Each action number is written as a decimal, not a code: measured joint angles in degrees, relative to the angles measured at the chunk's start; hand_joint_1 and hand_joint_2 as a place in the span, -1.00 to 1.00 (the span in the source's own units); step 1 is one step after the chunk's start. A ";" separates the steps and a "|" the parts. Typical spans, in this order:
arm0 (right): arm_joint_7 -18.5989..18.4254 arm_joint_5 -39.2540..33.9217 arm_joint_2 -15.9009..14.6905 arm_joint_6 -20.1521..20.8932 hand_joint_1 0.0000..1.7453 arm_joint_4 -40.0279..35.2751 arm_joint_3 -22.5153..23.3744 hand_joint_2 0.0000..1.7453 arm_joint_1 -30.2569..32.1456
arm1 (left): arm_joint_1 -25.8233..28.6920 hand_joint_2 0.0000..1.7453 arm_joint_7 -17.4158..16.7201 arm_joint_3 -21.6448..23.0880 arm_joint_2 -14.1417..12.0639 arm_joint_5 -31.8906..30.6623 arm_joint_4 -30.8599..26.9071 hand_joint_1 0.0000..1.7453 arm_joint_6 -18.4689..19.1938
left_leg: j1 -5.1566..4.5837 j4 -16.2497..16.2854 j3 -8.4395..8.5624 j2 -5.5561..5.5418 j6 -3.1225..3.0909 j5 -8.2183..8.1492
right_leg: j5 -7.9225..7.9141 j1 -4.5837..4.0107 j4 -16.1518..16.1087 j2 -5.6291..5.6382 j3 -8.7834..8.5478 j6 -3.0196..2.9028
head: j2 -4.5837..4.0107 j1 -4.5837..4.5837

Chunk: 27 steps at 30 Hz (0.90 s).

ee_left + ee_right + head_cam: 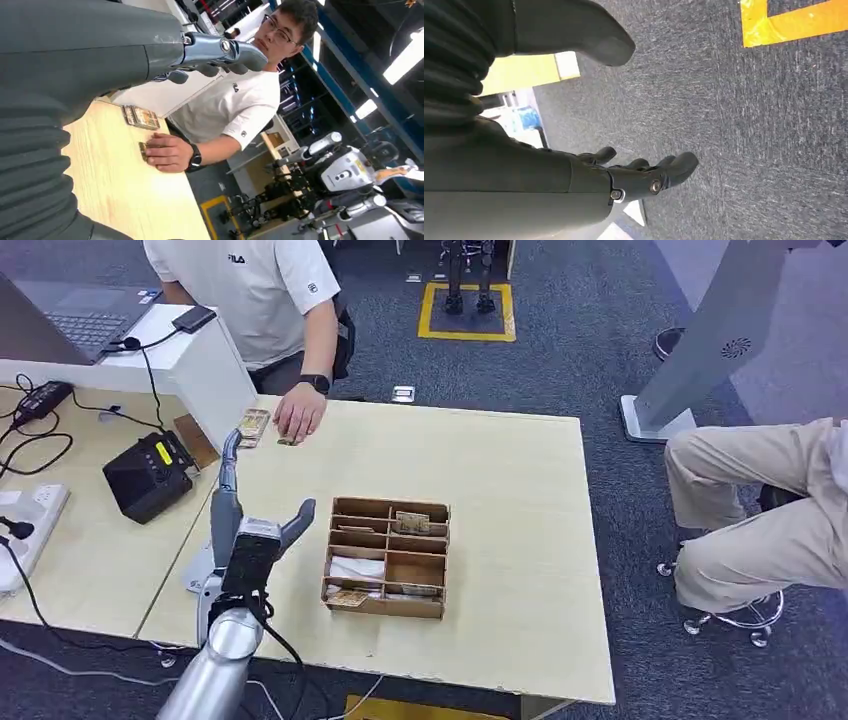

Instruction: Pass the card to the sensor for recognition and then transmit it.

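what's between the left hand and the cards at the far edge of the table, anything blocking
No object stands in between: bare table lies between the raised, empty left hand and the stack of cards. But a person's hand rests right beside the stack, pressing on another card.

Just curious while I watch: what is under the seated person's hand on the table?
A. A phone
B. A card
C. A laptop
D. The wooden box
B: the person's hand rests on a small card, near the card stack.
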State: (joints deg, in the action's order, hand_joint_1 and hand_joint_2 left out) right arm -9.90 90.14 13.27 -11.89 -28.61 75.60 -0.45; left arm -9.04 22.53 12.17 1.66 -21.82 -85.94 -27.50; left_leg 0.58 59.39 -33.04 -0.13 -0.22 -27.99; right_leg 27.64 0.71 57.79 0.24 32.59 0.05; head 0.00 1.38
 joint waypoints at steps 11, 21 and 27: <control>1.20 0.00 0.13 0.29 -1.00 -1.31 -0.02 1.00 0.35 | 7.06 1.00 7.74 1.07 -1.62 1.83 -7.65 -1.00 9.29 | 0.00 0.00 -0.01 0.00 -0.01 -0.03 | 0.04 0.00 -0.01 0.00 0.02 0.04 | 0.00 0.00; 1.55 0.02 -0.09 1.01 -1.00 -1.53 -0.11 1.00 0.51 | 8.48 1.00 9.38 9.73 -5.38 -7.82 -9.01 -1.00 11.87 | 0.00 0.00 0.01 0.00 -0.02 -0.02 | 0.03 0.00 -0.01 -0.01 0.00 0.04 | 0.00 0.00; 1.95 0.02 -0.94 0.72 -1.00 -0.68 -0.92 1.00 0.46 | 5.96 1.00 8.90 16.44 -7.23 -9.61 -8.99 -1.00 14.30 | -0.01 0.01 0.01 -0.01 -0.02 -0.02 | 0.03 0.00 -0.01 -0.01 0.00 0.04 | 0.00 0.02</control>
State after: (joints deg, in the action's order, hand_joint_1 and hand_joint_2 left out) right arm -7.96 90.16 12.33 -11.17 -29.29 74.68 0.00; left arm -3.08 31.43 28.61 -5.57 -31.43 -94.92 -13.20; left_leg 0.57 59.40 -33.03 -0.14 -0.24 -28.01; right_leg 27.67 0.71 57.78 0.23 32.59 0.09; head 0.00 1.40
